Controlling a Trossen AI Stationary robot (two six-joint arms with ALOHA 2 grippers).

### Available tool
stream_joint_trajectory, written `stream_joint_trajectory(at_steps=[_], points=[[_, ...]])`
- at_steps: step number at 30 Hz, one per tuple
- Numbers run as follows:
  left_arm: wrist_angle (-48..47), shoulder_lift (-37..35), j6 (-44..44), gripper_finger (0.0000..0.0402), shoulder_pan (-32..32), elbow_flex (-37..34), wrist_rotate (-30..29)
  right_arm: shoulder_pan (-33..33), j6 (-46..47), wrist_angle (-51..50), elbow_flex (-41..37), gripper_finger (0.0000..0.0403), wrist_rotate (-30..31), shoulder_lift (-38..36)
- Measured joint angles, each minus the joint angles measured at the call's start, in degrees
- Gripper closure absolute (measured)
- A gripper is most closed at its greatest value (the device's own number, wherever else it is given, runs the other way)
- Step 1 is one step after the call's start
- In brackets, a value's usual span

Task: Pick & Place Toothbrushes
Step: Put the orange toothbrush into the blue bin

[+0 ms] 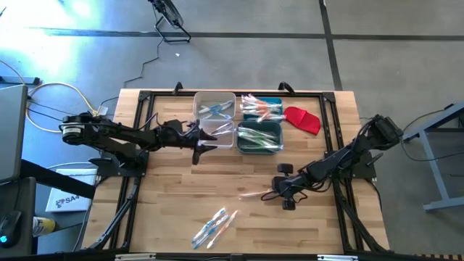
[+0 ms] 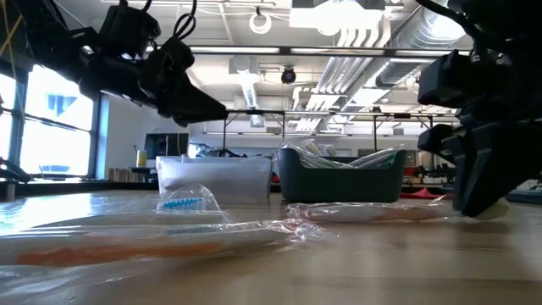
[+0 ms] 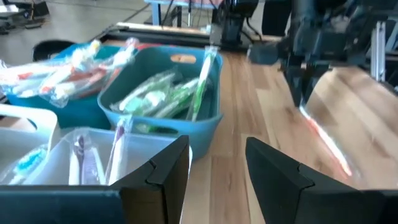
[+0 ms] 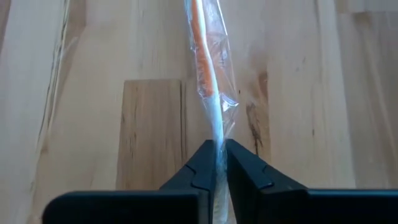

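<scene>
An orange-and-white toothbrush (image 4: 204, 56) in a clear wrapper lies on the wooden table (image 1: 174, 210), right of centre. My right gripper (image 4: 217, 155) is shut on its end; the high view shows this gripper (image 1: 275, 191) at the brush's right end (image 1: 254, 193). My left gripper (image 3: 217, 168) hangs open over the clear bins (image 1: 215, 107), with nothing between its fingers. A few wrapped toothbrushes (image 1: 214, 228) lie loose near the front edge. More fill the teal bins (image 1: 259, 138). My right gripper pinches the wrapped toothbrush's end (image 4: 217, 132) between its two fingertips. The fingers slant down from the table's right side, roughly in line with the brush. The rest of the brush (image 3: 323, 143) lies on the table ahead of the fingers.
A red cloth-like piece (image 1: 303, 119) lies right of the bins at the back. A black frame (image 1: 138, 109) runs along the table's edges. Bare wood lies between the bins and the loose brushes.
</scene>
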Motion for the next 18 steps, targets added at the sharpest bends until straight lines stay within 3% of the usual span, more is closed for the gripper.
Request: stream_joint_trajectory(at_steps=[11, 18], points=[[-6.53, 0.0, -0.06, 0.0245, 0.0, 0.0, 0.02, 0.0, 1.38, 5.1, 0.0, 0.04, 3.81, -0.43], [-6.4, 0.0, 0.77, 0.0245, 0.0, 0.0, 0.03, 0.0, 1.28, 6.58, 0.0, 0.0401, 7.78, -4.76]])
